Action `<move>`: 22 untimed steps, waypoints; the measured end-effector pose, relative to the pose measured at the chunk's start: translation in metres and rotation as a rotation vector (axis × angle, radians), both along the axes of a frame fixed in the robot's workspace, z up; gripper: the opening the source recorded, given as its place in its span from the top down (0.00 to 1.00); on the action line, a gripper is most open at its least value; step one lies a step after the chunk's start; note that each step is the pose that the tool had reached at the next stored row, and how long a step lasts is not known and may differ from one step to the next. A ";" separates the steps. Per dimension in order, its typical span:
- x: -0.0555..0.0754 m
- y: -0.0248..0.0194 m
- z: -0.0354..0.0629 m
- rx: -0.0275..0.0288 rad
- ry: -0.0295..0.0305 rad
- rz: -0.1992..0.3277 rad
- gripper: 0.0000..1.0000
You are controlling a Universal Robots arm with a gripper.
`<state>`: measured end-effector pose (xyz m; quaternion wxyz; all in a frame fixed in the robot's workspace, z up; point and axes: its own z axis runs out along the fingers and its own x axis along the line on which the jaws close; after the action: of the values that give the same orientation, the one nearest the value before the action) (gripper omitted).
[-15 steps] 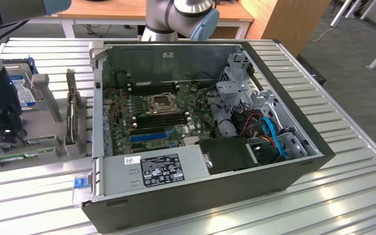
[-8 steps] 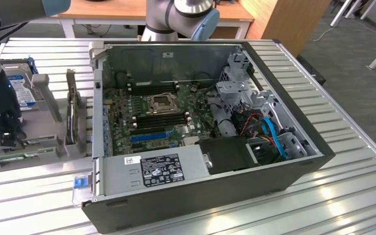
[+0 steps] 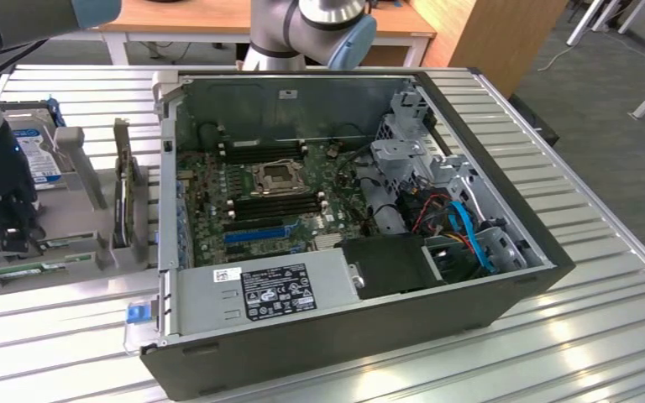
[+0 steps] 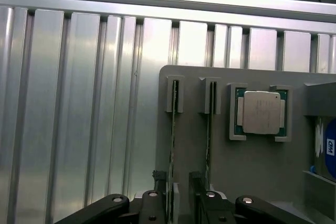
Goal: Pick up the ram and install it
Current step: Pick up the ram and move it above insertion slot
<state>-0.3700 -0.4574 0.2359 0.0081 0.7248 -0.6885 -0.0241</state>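
The gripper (image 4: 178, 187), only partly open, straddled the ram (image 4: 172, 140); the second stick (image 4: 209, 140) stood just beside, leaving little room.

gripper (image 4: 180, 195), jaws apart around ram (image 4: 172, 140) standing in grey holder (image 4: 252, 171); cpu (image 4: 260, 112) nearby

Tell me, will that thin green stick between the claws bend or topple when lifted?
The ram looks like a thin rigid board, so probably stiff and light. Standing on edge in a slot of the grey holder, it would likely topple without support.
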 end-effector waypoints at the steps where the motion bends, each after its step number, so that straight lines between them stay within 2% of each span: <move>1: 0.000 0.0000 -0.0011 -0.0001 0.0001 0.000 0.69; 22: 0.000 0.0000 -0.0229 0.0000 0.0000 0.000 0.69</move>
<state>-0.3700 -0.4574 0.2130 0.0081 0.7248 -0.6885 -0.0241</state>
